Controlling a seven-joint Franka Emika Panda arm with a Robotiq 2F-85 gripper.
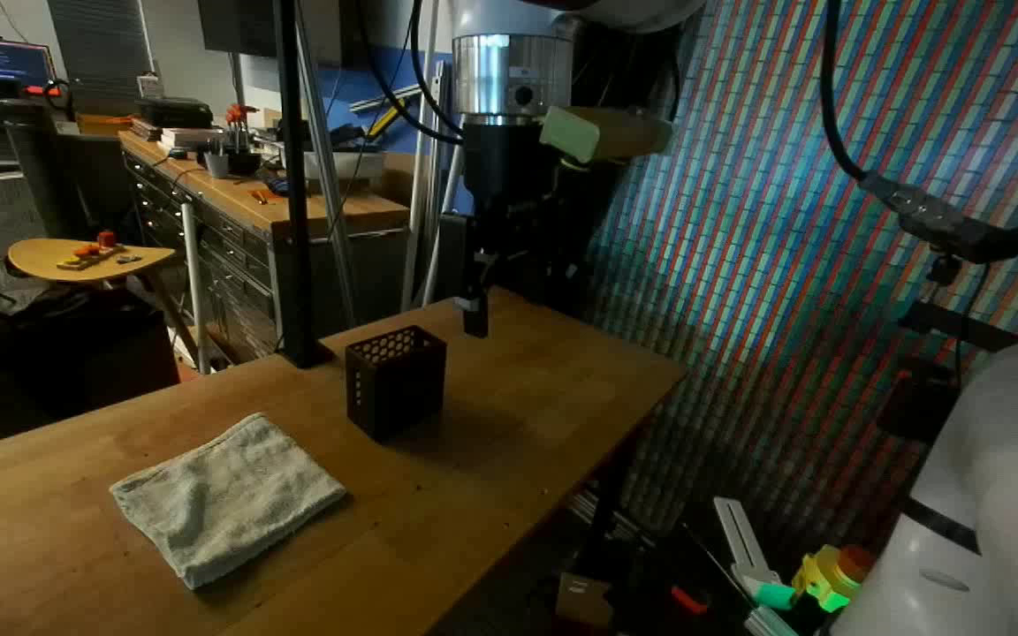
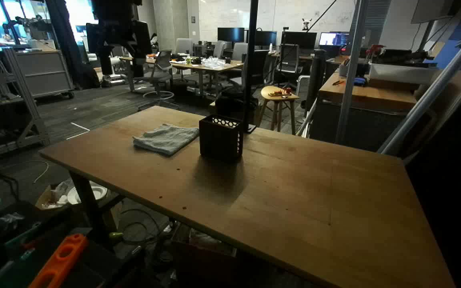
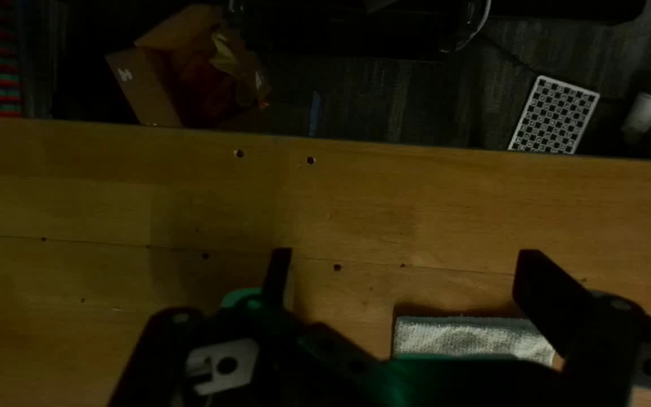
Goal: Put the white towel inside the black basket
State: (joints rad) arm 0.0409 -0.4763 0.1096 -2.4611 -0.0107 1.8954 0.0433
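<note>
Hanging well above the surface [image 1: 527, 415], at the end of the arm [image 1: 513, 71], with jaws spread wide and pointing down. Looking through that gap in the wrist view, down to a strip of the towel [image 3: 467, 336], partly blocked from sight by the jaws. Next, down to the basket [image 1: 398, 384]: black, with holed sides, standing upright with its opening up. Set near the long edge that bears the pole [image 1: 294, 177], close to the pole's foot, and throwing a soft shadow [image 2: 218, 182] toward the opposite long edge in an exterior view. Then on to the towel as a whole: pale, lightly rumpled, lying flat on the surface outside the basket, near it but parted from it by bare surface. Placed between the basket and the short edge [image 2: 98, 131] seen at left in an exterior view. Farther out, past the pole, to a stool [image 1: 36, 258] strewn with small bright pieces, and to drawers [image 1: 231, 252] under a cluttered wooden top. Past the opposite long edge, down to an open box [image 3: 147, 90] and a checkered board [image 3: 554, 115] in the wrist view, and to an orange tool [image 2: 60, 262] in an exterior view. Beyond a corner, up to a striped backdrop [image 1: 739, 221].
</note>
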